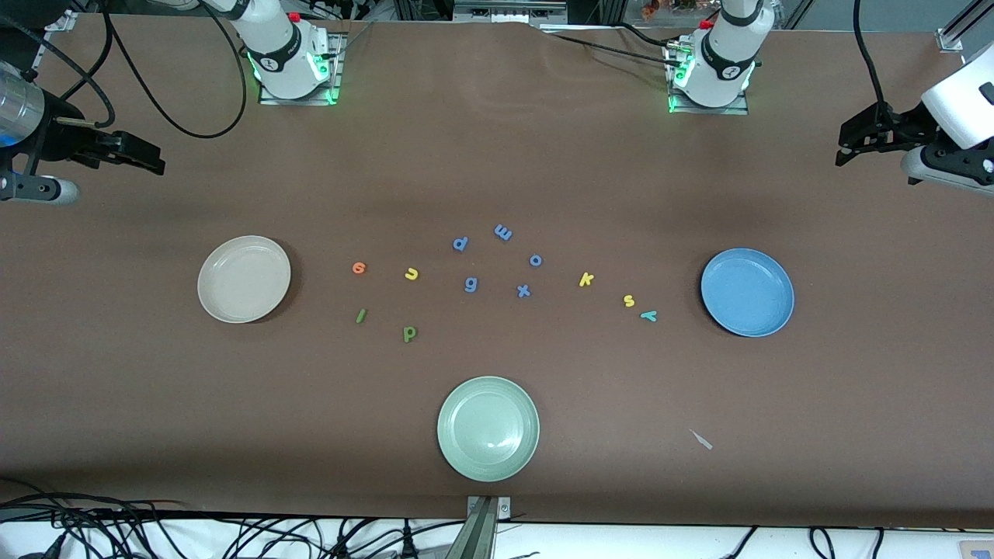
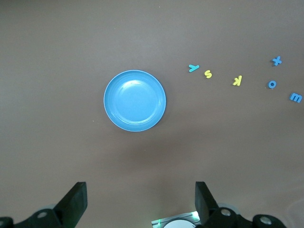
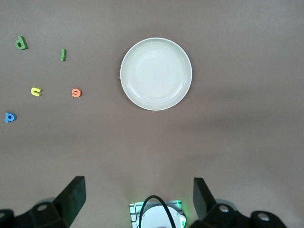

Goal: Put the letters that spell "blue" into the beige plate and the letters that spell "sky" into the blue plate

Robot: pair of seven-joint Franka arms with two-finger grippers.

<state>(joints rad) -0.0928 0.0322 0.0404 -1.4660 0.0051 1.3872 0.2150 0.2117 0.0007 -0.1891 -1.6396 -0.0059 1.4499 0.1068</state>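
Nothing is sorted yet: your beige plate and blue plate both sit bare, one toward the right arm's end of the bench, one toward the left arm's end.

All seven letters are loose on the bench between the plates. Near the beige plate: orange e, yellow u, green l, green b, which reads as a p. Near the blue plate: yellow k, yellow s, teal y, the s and y just beside each other. Periwinkle-blue letters lie in the middle; leave those. A pale green plate sits nearest the front camera, also bare.

All seven placements remain.

Left gripper hangs high over the bench by the blue plate, fingers apart, nothing held. Right gripper hangs high by the beige plate, fingers apart, nothing held. Neither arm is reaching for a letter.
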